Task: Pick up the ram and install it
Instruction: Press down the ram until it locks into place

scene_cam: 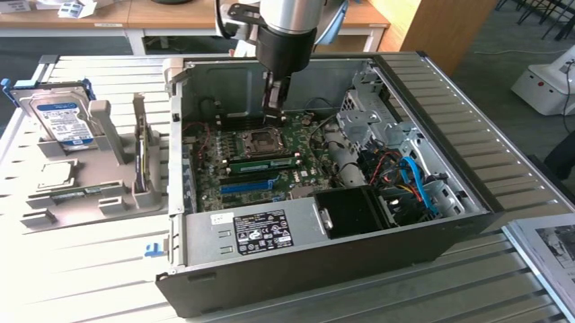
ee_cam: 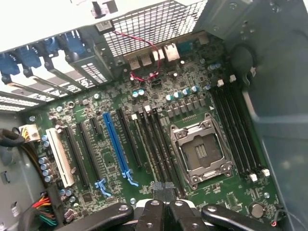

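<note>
Here, arm upright over the open case, pincer (pressed together) down near the motherboard; ram seated.

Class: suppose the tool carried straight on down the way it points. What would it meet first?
Most likely the motherboard, near the memory slots beside the CPU socket. The tool hangs just above it; exact depth is unclear.

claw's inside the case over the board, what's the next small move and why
Probably a short straight push down onto the ram, which already stands in a slot beside the cpu socket. The claw is shut with no stick seen in it and hangs just above there. Whether the ram is fully latched cannot be told.
</note>
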### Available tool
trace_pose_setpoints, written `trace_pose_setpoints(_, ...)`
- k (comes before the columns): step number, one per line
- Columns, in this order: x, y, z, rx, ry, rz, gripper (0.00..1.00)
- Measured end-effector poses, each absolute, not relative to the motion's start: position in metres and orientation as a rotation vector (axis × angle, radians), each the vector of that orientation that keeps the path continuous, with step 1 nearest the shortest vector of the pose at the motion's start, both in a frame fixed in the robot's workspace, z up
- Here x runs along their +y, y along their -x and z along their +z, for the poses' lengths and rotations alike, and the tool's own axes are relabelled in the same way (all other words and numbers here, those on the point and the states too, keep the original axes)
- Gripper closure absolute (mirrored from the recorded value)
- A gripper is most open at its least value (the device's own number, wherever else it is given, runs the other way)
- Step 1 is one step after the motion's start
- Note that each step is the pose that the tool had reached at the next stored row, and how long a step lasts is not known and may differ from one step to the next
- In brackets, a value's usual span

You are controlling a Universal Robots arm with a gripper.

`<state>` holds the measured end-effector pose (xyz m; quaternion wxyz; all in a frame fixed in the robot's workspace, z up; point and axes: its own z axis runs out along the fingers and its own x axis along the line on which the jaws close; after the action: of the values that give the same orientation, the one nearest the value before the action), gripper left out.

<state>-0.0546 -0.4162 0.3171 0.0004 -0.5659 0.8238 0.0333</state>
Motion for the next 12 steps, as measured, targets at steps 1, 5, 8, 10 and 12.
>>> trace_pose_setpoints(1,-0.4162,0.0546,0.3171,2.594,1.768,0.105,0.90)
trace_pose_setpoints(5,-0.4162,0.0546,0.3170,2.616,1.733,0.105,0.90)
trace_pose_setpoints(8,-0.4162,0.0546,0.3169,2.633,1.707,0.105,0.90)
trace_pose_setpoints(10,-0.4162,0.0546,0.3169,2.644,1.689,0.104,0.90)
trace_pose_setpoints(12,-0.4162,0.0546,0.3168,2.655,1.670,0.104,0.90)
